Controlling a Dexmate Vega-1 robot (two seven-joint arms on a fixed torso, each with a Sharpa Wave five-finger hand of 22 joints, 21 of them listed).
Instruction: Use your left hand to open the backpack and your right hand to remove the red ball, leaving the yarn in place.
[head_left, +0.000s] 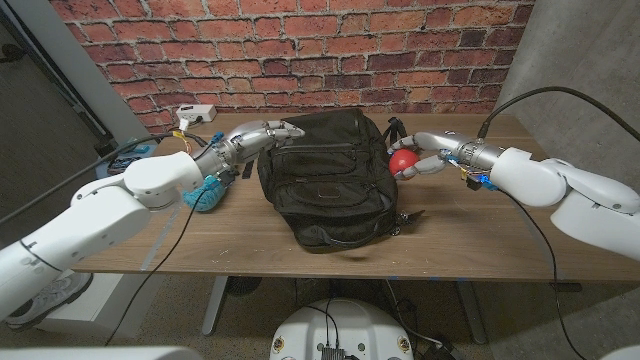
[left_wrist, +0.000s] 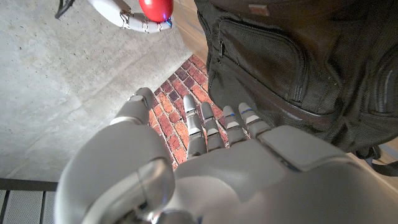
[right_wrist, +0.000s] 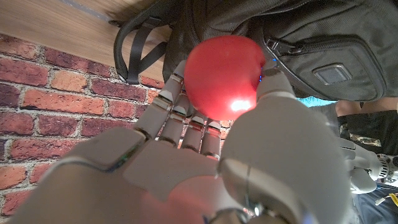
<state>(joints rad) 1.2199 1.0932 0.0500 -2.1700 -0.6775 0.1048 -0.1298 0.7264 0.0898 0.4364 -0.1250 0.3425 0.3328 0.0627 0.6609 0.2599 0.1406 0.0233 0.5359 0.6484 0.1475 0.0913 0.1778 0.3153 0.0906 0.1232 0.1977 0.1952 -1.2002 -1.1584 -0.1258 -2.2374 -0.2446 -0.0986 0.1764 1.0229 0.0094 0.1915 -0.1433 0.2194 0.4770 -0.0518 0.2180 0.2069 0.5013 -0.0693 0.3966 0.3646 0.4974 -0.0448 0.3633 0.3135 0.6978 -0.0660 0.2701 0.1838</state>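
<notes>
The right hand (head_left: 425, 155) holds the red ball (head_left: 402, 162) off the right side of the backpack (head_left: 330, 180), above the tabletop (head_left: 470, 225). In the right wrist view the ball (right_wrist: 222, 76) sits pinched between the thumb on one side and the fingers (right_wrist: 177, 109) curled up behind it, with the black fabric and a zipped pocket of the backpack (right_wrist: 323, 43) just beyond. The ball is outside the bag, close to its side but apart from it. The left wrist view also catches the ball (left_wrist: 155, 9) in the right hand's fingertips beyond the bag.

The left hand (head_left: 265, 133) reaches to the upper left corner of the backpack, its fingers extended toward the top edge of the bag. In the left wrist view its fingers (left_wrist: 205, 124) lie straight and close together beside the bag's front pocket (left_wrist: 273, 62), with the thumb set apart, and they grip nothing; whether the fingertips touch the fabric cannot be told.

The backpack lies in the middle of the tabletop, black, with several zipped compartments facing up and a carry strap at the far right. A teal ball of yarn (head_left: 208, 194) rests on the tabletop just to the left of the bag, under the left forearm. Behind it, near the far left corner, sits a small white device (head_left: 197, 113) with cables. A red brick wall (head_left: 300, 50) runs behind the tabletop.
</notes>
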